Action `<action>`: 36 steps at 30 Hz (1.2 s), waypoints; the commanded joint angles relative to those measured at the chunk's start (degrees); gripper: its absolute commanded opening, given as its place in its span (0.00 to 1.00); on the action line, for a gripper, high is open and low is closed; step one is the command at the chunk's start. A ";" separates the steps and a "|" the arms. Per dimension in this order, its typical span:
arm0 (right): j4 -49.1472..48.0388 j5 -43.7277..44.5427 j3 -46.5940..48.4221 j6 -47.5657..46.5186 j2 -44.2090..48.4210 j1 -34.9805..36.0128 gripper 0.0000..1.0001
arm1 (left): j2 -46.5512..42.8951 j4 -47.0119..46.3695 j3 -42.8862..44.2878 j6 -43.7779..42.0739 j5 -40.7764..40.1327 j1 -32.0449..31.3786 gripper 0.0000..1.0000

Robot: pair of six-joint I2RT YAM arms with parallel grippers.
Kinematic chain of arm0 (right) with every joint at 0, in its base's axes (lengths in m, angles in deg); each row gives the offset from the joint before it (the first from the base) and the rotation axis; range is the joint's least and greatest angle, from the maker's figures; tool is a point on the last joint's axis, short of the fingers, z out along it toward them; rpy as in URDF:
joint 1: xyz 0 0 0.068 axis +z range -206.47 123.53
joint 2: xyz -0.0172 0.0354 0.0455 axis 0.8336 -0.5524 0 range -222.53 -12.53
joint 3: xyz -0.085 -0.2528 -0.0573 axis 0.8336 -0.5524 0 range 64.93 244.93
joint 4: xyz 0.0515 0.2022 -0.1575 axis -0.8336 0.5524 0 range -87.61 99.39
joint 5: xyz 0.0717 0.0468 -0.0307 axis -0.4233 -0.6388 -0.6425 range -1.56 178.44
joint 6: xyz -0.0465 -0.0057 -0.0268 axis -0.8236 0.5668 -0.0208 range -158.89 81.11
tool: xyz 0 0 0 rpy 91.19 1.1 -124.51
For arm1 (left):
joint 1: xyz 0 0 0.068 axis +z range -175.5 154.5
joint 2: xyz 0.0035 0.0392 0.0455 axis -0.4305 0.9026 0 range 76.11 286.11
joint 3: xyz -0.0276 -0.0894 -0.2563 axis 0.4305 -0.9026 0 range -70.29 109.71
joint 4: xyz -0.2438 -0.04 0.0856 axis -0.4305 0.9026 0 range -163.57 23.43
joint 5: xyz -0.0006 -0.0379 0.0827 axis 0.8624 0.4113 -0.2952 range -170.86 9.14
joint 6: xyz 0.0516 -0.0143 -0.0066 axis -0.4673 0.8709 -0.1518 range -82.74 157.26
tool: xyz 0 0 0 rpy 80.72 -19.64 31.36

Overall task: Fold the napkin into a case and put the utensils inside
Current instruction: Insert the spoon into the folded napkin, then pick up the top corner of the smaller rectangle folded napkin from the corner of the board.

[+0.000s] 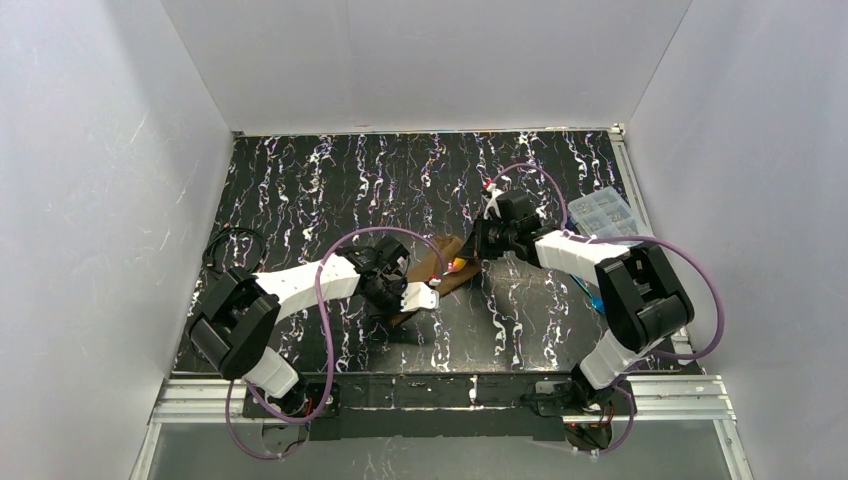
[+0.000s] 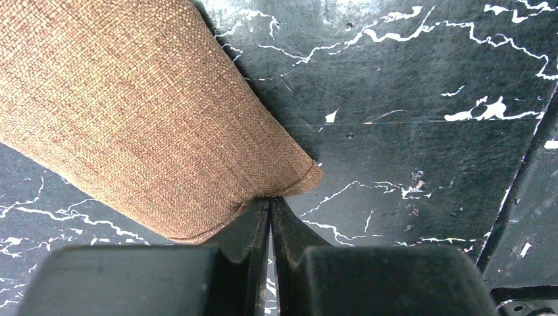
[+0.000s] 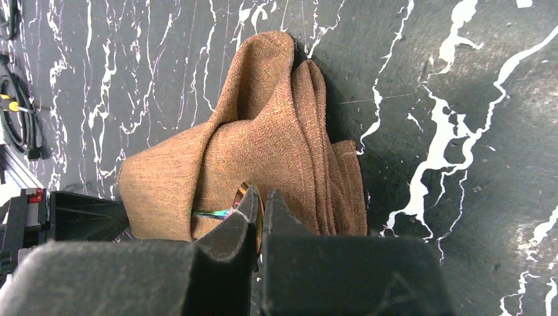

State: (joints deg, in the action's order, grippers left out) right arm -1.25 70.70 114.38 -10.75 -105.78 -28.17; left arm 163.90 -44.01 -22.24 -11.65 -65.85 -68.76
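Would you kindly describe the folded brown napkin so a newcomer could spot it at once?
On the black, white-veined table, look to the middle, between the left gripper and the right gripper. The napkin there is the only brown woven cloth, unlike the clear box at the right edge.

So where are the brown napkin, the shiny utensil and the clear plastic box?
brown napkin (image 2: 145, 112): left wrist view, on the middle of its woven face.
shiny utensil (image 3: 210, 213): right wrist view, on the sliver poking from the cloth.
clear plastic box (image 1: 605, 212): top external view, on the middle of its top.
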 commanded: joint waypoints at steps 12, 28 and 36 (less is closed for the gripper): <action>20.88 10.35 12.07 -6.21 6.63 -2.42 0.92 | -1.79 2.37 -0.54 -0.75 0.54 -0.38 0.02; 52.97 35.83 3.35 3.89 21.92 -27.76 0.99 | -3.50 26.06 13.59 -2.99 13.85 5.95 0.25; 42.45 38.14 -3.52 12.71 20.97 -29.88 0.99 | -1.75 32.30 23.47 -2.68 21.02 15.90 0.27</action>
State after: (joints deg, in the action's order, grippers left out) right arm 46.28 105.22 112.61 -3.80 -84.14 -57.11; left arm 162.61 -17.61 -2.72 -13.79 -50.44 -56.20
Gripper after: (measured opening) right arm 0.985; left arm 0.266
